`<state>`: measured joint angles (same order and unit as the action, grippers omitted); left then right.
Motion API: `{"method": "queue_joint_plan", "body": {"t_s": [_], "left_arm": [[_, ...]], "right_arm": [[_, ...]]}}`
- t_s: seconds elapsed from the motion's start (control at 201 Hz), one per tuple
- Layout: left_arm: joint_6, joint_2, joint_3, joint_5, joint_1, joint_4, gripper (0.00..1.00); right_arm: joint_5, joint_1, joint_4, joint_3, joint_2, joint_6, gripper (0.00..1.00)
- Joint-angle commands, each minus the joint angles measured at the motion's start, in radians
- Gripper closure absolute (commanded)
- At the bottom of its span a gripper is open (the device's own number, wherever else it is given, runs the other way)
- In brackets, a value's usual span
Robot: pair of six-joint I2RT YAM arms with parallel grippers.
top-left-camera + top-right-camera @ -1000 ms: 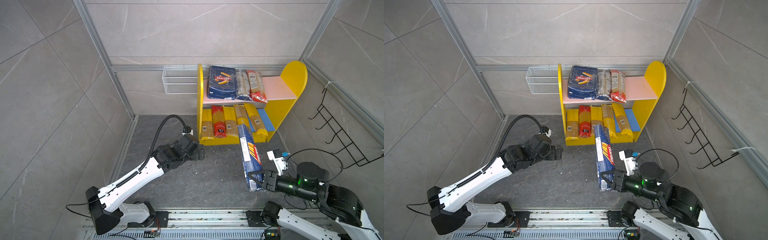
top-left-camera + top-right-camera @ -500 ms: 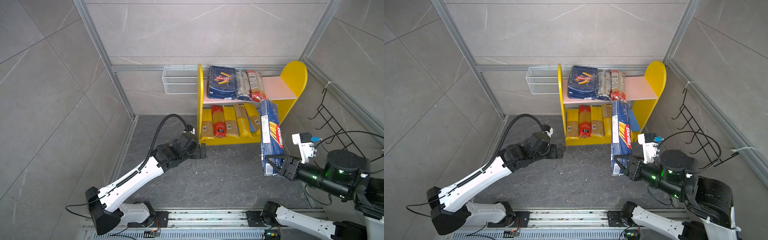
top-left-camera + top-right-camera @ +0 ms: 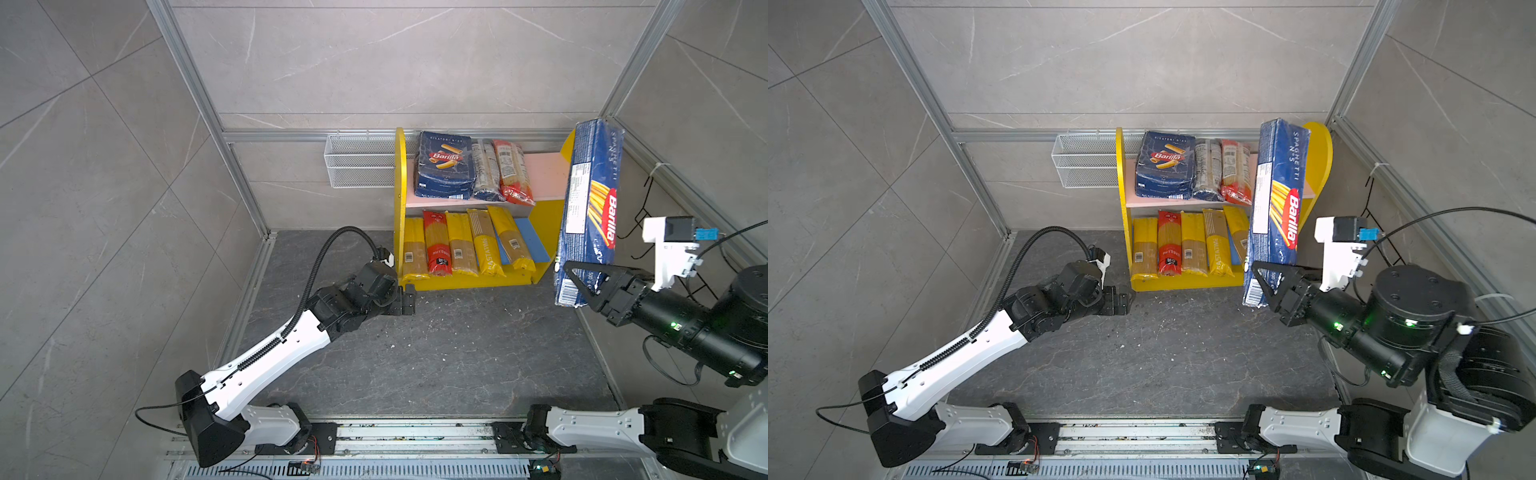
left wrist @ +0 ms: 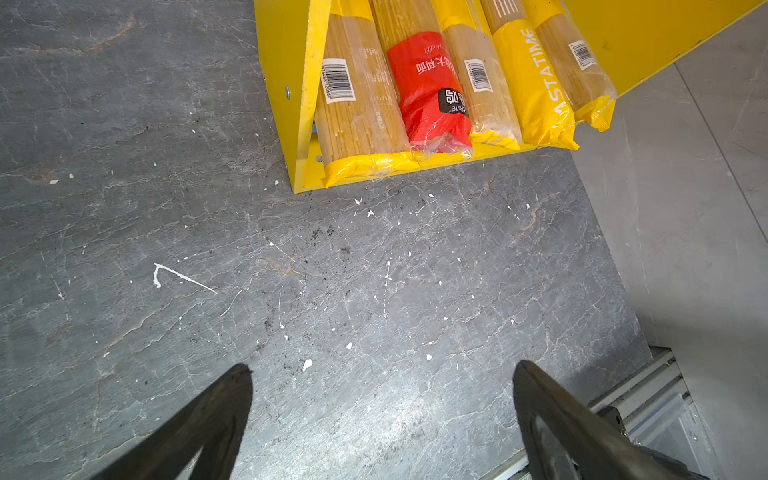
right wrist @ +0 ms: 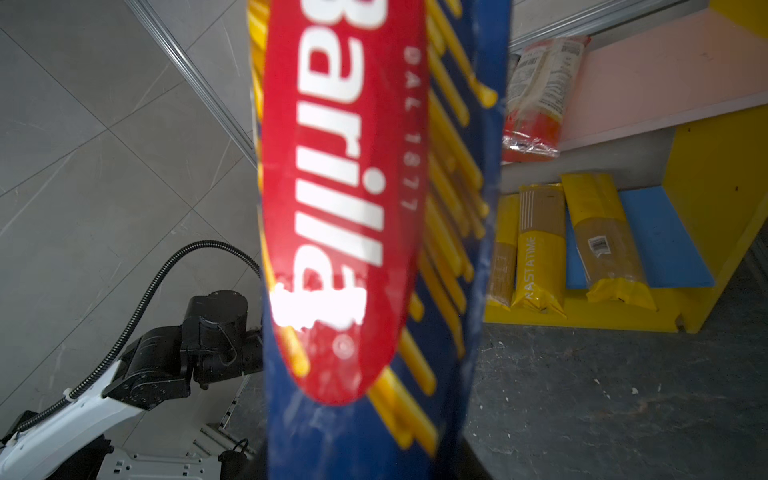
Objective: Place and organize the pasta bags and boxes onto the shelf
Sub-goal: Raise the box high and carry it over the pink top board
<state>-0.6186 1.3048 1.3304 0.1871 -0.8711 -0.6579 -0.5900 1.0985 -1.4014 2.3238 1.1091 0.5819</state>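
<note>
The left arm (image 3: pixel 270 357) stretches low from the near left toward the middle, its left gripper (image 3: pixel 410 299) held low, jaws wide apart and empty. The right arm (image 3: pixel 685 324) sits high on the right, its right gripper (image 3: pixel 579 282) pointing left, clamped on the lower end of the upright spaghetti box (image 3: pixel 592 199).

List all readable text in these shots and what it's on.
"Barilla": long blue box
"DAL 1877": same box, inside the logo
"SPAGHETTI": same box, front face
"Barilla": wide blue pack
"RIGATONI": same pack, top edge
"PASTATIME": yellow bag
Unreadable: barcodes, too small; red bag, rotated Chinese print.
</note>
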Motion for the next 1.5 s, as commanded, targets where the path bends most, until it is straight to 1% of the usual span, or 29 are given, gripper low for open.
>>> {"method": "queue_joint_plan", "body": {"t_s": [0.0, 0.119, 0.309, 0.583, 0.672, 0.767, 0.861, 0.976, 1.066, 1.165, 1.255, 1.295, 1.354, 1.499], "left_arm": [[0.033, 0.003, 0.030, -0.029, 0.013, 0.042, 0.00], [0.033, 0.009, 0.023, -0.048, 0.027, 0.052, 0.00], [0.036, 0.000, 0.005, -0.071, 0.049, 0.065, 0.00], [0.036, 0.001, -0.018, -0.118, 0.093, 0.089, 0.00], [0.037, -0.002, -0.030, -0.128, 0.103, 0.093, 0.00], [0.036, -0.008, -0.044, -0.140, 0.120, 0.098, 0.00], [0.036, -0.013, -0.058, -0.159, 0.140, 0.101, 0.00], [0.038, -0.028, -0.076, -0.177, 0.163, 0.102, 0.00], [0.042, -0.039, -0.087, -0.188, 0.177, 0.102, 0.00], [0.042, -0.046, -0.094, -0.201, 0.193, 0.103, 0.00], [0.041, -0.057, -0.107, -0.208, 0.206, 0.108, 0.00], [0.041, -0.063, -0.113, -0.211, 0.210, 0.107, 0.00], [0.044, -0.075, -0.125, -0.214, 0.221, 0.105, 0.00], [0.047, -0.102, -0.149, -0.235, 0.264, 0.099, 0.00]], "right_arm": [[-0.135, 0.045, 0.143, 0.041, 0.005, -0.091, 0.62], [-0.178, 0.078, 0.147, 0.063, 0.046, -0.109, 0.63], [-0.209, 0.086, 0.163, 0.127, 0.087, -0.153, 0.63], [-0.260, 0.094, 0.203, 0.139, 0.136, -0.186, 0.63], [-0.267, 0.094, 0.238, 0.154, 0.149, -0.217, 0.63], [-0.269, 0.094, 0.252, 0.168, 0.173, -0.222, 0.63], [-0.270, 0.093, 0.265, 0.153, 0.189, -0.216, 0.62], [-0.278, 0.093, 0.317, 0.125, 0.186, -0.239, 0.62], [-0.284, 0.093, 0.338, 0.140, 0.208, -0.259, 0.62], [-0.282, 0.091, 0.316, 0.200, 0.268, -0.260, 0.62], [-0.246, 0.061, 0.311, 0.231, 0.305, -0.253, 0.62], [-0.206, 0.021, 0.307, 0.239, 0.315, -0.242, 0.62], [-0.131, -0.056, 0.284, 0.255, 0.330, -0.203, 0.62], [0.133, -0.302, 0.259, 0.232, 0.368, -0.094, 0.62]]}}
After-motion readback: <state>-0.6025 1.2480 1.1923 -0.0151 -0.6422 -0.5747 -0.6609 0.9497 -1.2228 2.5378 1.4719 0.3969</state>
